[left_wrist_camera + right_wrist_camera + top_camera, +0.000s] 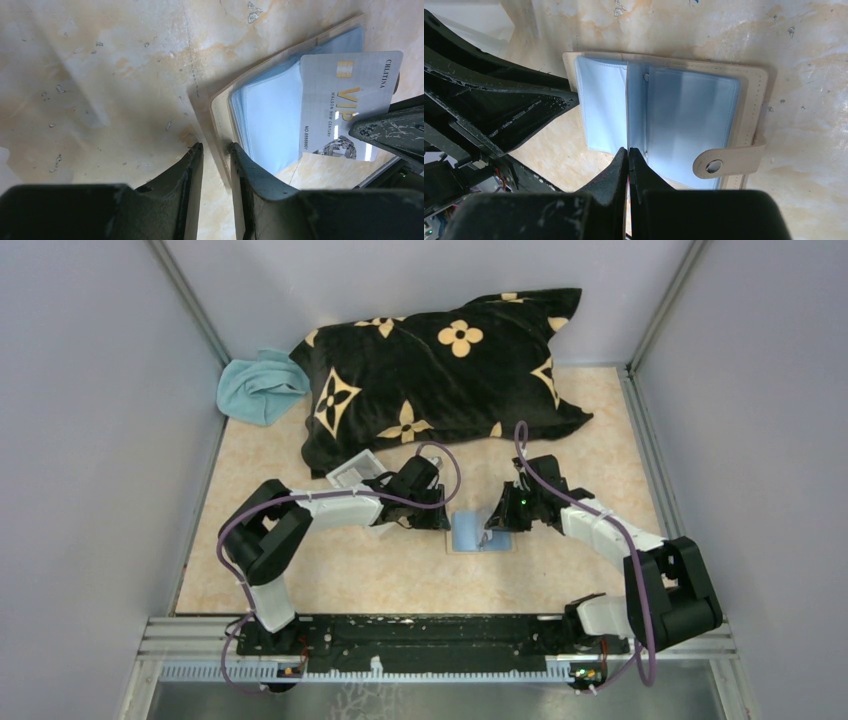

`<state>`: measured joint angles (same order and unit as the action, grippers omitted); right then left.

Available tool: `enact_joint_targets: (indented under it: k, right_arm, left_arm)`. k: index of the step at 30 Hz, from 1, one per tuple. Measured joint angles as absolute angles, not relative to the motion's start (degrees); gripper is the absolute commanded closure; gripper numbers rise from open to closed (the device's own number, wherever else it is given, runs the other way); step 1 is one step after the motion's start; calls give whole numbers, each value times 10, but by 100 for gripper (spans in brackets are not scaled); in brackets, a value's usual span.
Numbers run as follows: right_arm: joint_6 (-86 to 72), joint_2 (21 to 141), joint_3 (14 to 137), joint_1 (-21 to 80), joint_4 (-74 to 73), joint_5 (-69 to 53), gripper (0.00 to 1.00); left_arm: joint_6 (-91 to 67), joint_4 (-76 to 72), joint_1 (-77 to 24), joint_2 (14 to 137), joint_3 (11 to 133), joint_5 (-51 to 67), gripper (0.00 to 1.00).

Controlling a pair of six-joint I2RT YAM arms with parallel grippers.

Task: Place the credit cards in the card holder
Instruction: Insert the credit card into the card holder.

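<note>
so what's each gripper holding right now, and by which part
The left gripper is still closing on the tan folding card holder at its cover's outer edge; the right gripper holds the silver plastic VIP card near one corner, jaws closed on it.

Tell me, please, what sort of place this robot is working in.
Most likely a lab robot test cell: plain grey walls in an aluminium frame close in a marbled tabletop, and two arms are bolted to a rail. The pillow and cloth look like props.
</note>
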<state>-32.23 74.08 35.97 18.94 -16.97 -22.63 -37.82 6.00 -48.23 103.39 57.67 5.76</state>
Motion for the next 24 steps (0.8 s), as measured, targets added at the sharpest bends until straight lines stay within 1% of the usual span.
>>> enact_joint_targets:
  k: [24]
  right_arm:
    - [-336, 748, 315, 189, -124, -242, 100]
  left_arm:
    - [-374, 28, -482, 1043, 569, 80, 72]
